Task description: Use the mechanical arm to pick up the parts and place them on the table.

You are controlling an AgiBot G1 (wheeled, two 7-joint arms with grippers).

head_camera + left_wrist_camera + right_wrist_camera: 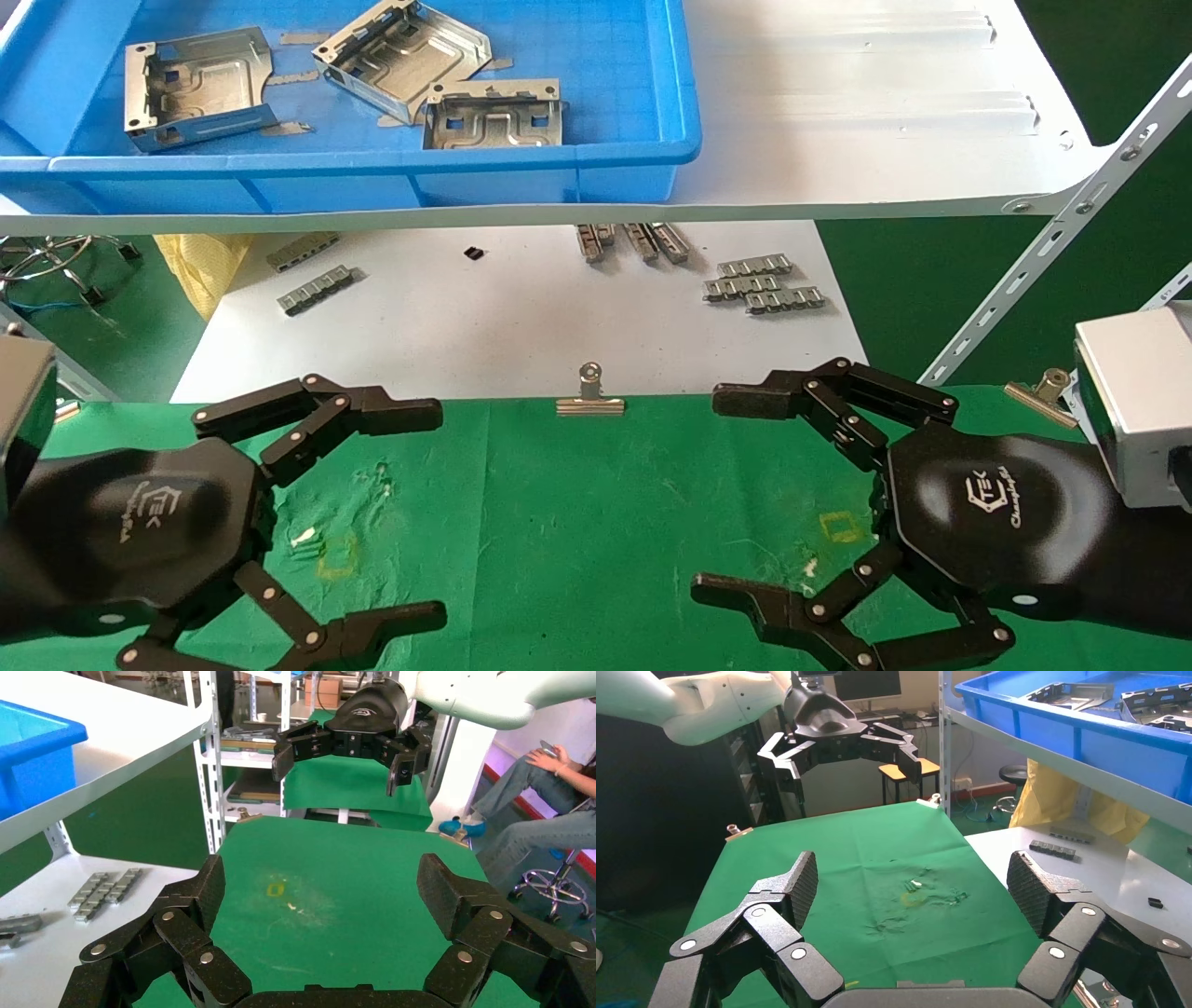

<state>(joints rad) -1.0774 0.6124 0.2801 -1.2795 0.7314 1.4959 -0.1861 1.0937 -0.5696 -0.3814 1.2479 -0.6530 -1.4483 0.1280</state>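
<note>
Nearest, at 7 o'clock, the left gripper hovers over the green table, fingers spread wide and holding nothing. At 5 o'clock the right gripper mirrors it, equally spread and empty. Both look parked high and apart, probably to leave the cloth between them free as a drop zone. At 12 o'clock on the cloth's far edge, a binder clip pins the fabric flat. Beyond lies a white sheet with grey ribbed strips. Farthest, at 11 o'clock, 3 parts rest in a blue bin on the white shelf, none picked yet.
</note>
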